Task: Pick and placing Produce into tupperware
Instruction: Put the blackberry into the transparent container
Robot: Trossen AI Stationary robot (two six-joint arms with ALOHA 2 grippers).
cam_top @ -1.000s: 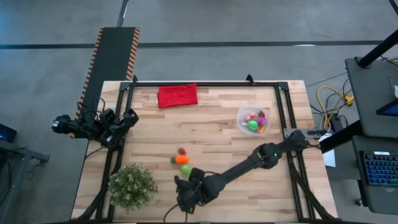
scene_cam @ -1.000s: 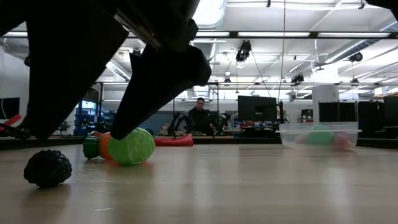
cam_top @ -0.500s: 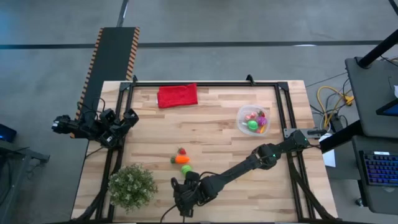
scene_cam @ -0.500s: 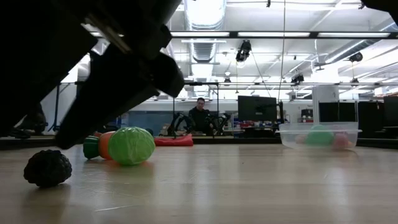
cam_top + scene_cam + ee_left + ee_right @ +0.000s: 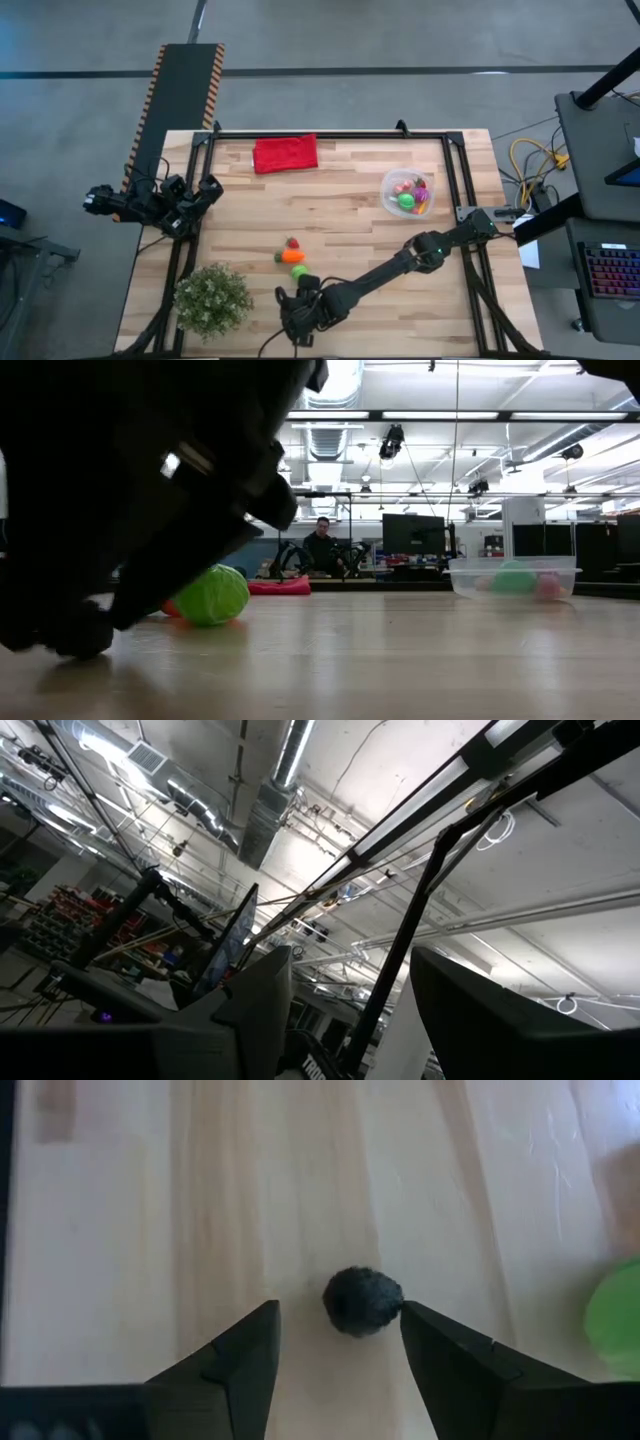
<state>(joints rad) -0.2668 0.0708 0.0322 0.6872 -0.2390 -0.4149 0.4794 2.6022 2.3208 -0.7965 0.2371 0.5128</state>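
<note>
You are at the pick of the dark fruit (image 5: 363,1300), which lies on the table (image 5: 120,1230) near its front edge. The right gripper (image 5: 340,1345) is down over it, fingers apart, one finger (image 5: 445,1350) beside it, perhaps touching. Next: center, lower, close, then carry it to the tub (image 5: 407,192). The left gripper (image 5: 205,193) waits at the left edge, fingers apart.

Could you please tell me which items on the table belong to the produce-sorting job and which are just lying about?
Job:
- dark bumpy fruit, between the open fingers of the right end effector
- green fruit
- orange piece
- red piece
- clear tupperware, already holding produce

Lying about:
- red cloth
- potted plant
</note>
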